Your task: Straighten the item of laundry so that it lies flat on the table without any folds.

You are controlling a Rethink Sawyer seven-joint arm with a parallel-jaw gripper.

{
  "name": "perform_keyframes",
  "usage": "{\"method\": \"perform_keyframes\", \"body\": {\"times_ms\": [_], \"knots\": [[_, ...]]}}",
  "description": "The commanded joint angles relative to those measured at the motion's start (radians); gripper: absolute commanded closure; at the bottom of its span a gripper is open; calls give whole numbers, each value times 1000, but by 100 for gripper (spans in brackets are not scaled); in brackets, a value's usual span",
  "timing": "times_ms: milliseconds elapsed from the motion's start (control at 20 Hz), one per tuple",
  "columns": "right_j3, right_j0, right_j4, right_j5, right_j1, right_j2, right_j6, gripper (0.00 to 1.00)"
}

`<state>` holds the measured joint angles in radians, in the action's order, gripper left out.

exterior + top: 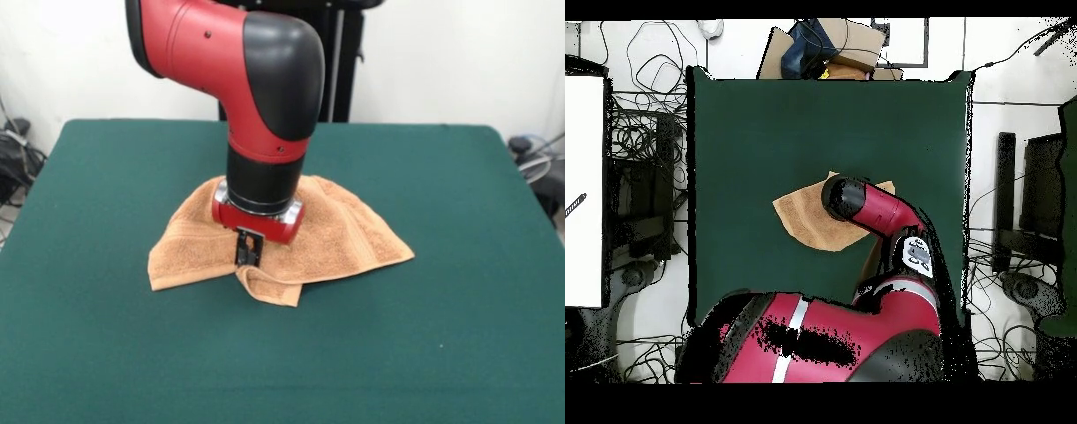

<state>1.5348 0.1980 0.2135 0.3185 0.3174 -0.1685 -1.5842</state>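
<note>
The item of laundry (340,234), a light orange-tan towel, lies rumpled in the middle of the dark green table (441,344). One corner is folded over at its near edge. My gripper (249,261) points straight down at that near edge and is shut on a raised fold of the cloth. In the overhead view the towel (805,215) shows partly beside the red arm (880,210), which hides the gripper and the rest of the cloth there.
Green table surface (765,130) surrounds the towel on all sides. Off the table lie tangled cables (640,130), a cardboard box (835,50) past the far edge and a white panel (583,190) at the left.
</note>
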Motion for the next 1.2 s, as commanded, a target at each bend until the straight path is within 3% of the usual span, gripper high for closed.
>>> {"method": "perform_keyframes", "body": {"times_ms": [50, 800, 850, 1200], "knots": [[-7, 9, -39, -34, -33, 114, -107, 100], [18, 22, -41, -100, -36, 127, -128, 100], [21, 23, -42, -110, -35, 128, -132, 0], [17, 12, -41, -109, -35, 118, -135, 0]]}}
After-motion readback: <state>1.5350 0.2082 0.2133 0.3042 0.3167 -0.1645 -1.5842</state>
